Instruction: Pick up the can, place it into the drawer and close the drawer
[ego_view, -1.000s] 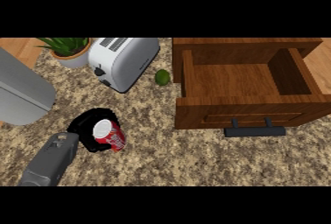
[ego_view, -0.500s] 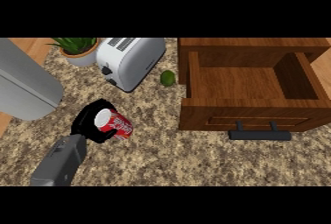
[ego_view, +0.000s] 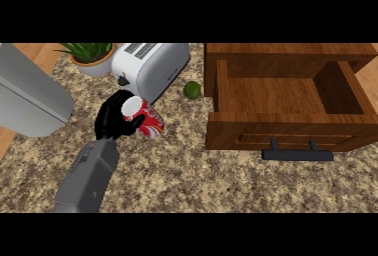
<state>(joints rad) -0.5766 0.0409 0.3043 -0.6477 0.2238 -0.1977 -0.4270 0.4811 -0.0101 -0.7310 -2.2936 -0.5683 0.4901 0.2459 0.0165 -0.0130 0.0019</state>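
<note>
Left hand (ego_view: 111, 119) around red can (ego_view: 148, 120), perhaps against toaster (ego_view: 156, 65); open drawer (ego_view: 284, 134) alongside

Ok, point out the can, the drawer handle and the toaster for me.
can (ego_view: 149, 120), head view, on its red side wall
drawer handle (ego_view: 297, 155), head view, middle of the black bar
toaster (ego_view: 156, 65), head view, on its top beside the slots
</note>
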